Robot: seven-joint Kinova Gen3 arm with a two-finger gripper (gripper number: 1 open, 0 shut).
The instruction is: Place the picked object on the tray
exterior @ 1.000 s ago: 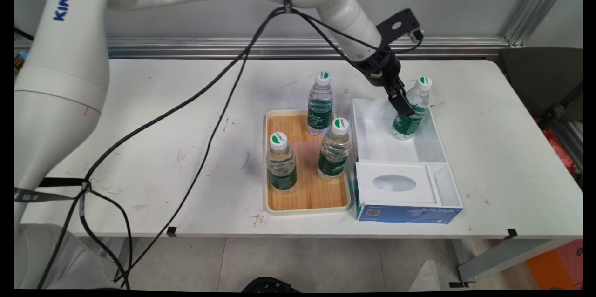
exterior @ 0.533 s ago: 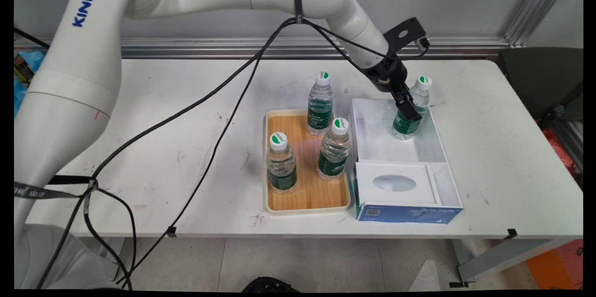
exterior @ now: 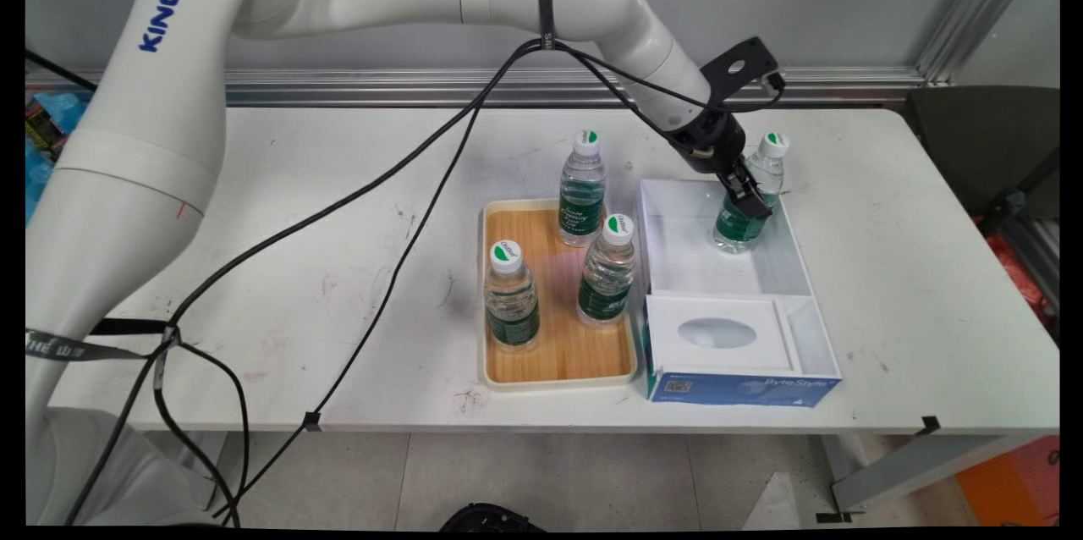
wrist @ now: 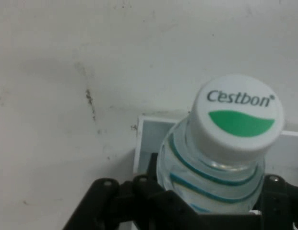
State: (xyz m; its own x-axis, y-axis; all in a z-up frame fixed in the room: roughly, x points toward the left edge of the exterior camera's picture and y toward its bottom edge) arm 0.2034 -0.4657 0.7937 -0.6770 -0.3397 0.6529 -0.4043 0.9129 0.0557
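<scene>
A clear water bottle [exterior: 738, 225] with a green label and a white cap stands in the far right corner of an open white box [exterior: 677, 265], leaning slightly to the right. My gripper [exterior: 750, 200] reaches down from the upper left and is shut on the bottle's upper body. In the hand view the bottle [wrist: 235, 115] fills the space between the black fingers [wrist: 151, 179], cap toward the camera, with my gripper [wrist: 211, 196] closed round it just below the neck. A corner of the box [wrist: 146, 136] shows behind it.
Left of the box lies a wooden tray [exterior: 558, 354] carrying three more bottles [exterior: 582, 189] [exterior: 607, 269] [exterior: 511, 294]. The box's near part holds a white insert with an oval hole [exterior: 717, 333], and its front is blue [exterior: 744, 388]. Black cables [exterior: 398, 210] hang across the table's left half.
My gripper has moved right from beside the bottle onto it and closed round it. The bottle's cap has shifted slightly up and right.
</scene>
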